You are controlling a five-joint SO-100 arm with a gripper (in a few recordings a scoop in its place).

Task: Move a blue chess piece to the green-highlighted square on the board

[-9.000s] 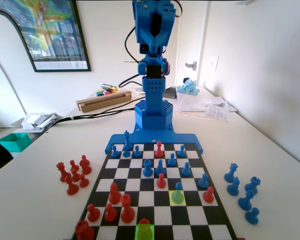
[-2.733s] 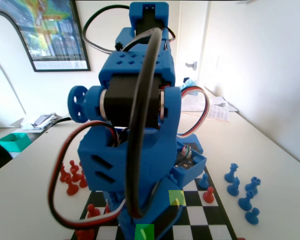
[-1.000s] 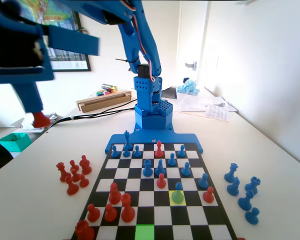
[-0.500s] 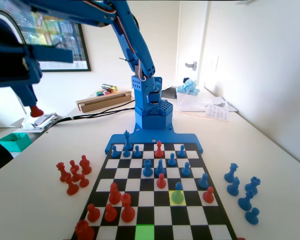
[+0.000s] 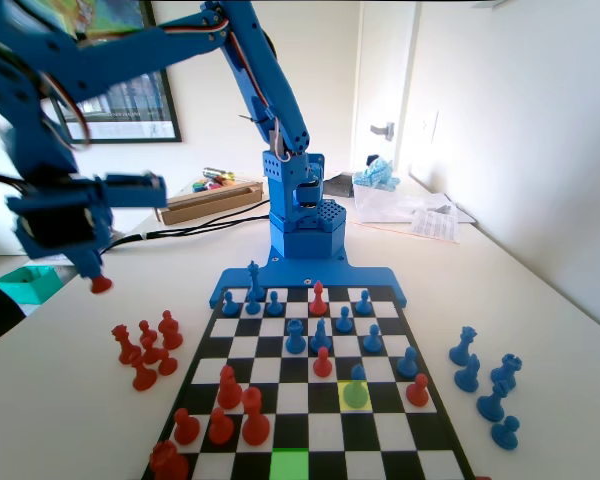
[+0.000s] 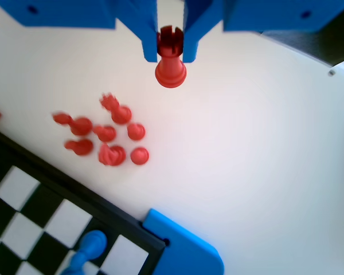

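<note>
One green square [image 5: 289, 465] and one yellow square [image 5: 355, 394] are seen on the board [image 5: 325, 432]. Five blue pieces [image 5: 468, 373] are counted beside it on the table [image 5: 540, 300]. One red piece [image 6: 171, 57] is held up.

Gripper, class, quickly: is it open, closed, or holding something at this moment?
Gripper: closed on a red rook, held above the table beside the group of red pieces off the board.

Blue pawn [image 5: 356, 386] stands upright on yellow square; green-highlighted square [image 5: 289, 465] bare.
</note>
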